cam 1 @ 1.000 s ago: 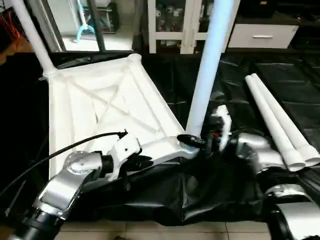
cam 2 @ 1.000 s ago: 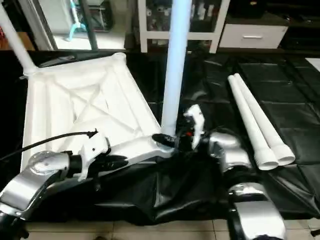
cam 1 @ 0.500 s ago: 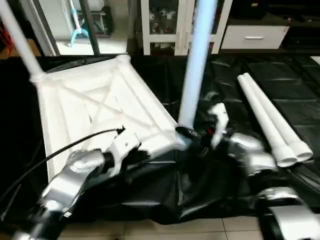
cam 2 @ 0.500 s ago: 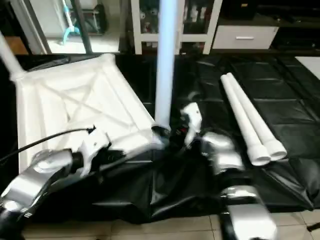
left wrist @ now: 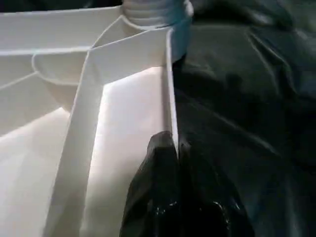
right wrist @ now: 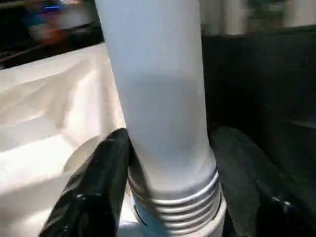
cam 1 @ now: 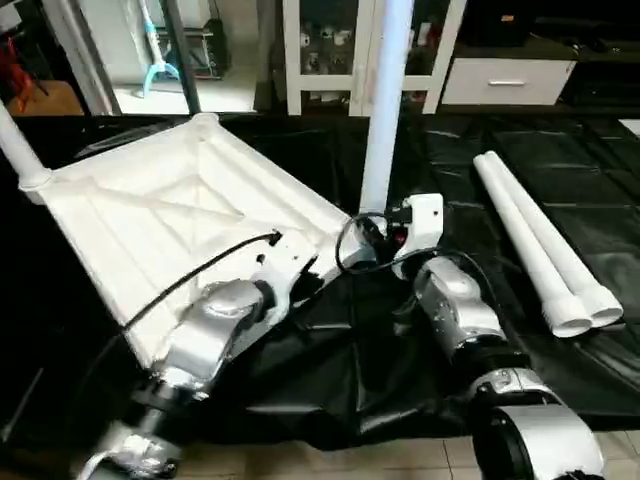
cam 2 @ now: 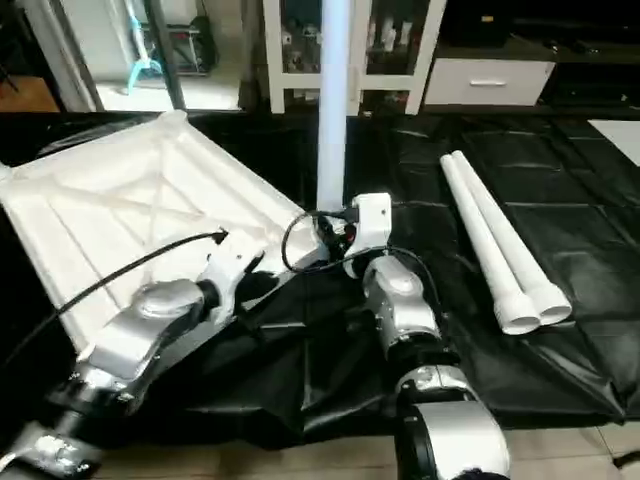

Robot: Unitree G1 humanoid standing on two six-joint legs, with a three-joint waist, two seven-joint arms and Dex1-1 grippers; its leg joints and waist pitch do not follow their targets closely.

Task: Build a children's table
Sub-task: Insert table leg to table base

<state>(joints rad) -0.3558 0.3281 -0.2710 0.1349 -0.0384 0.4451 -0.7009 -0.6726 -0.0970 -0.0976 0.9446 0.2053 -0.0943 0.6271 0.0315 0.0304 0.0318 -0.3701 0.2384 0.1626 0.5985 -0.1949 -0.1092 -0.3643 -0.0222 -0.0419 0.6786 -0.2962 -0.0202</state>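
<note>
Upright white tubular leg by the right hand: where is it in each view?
Left eye: upright white tubular leg, top centre, base at the near corner of the white plastic tabletop.
Right eye: top centre.
Left wrist: its threaded base at the corner.
Right wrist: centre, between the right hand fingers.
Shared landmark: that corner socket.

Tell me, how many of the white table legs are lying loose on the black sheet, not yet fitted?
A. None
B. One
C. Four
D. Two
D: two loose legs lie side by side on the black sheet to the robot's right, while one upright leg already stands in a corner socket of the upturned tabletop, with the right pincer around its threaded base.
</note>
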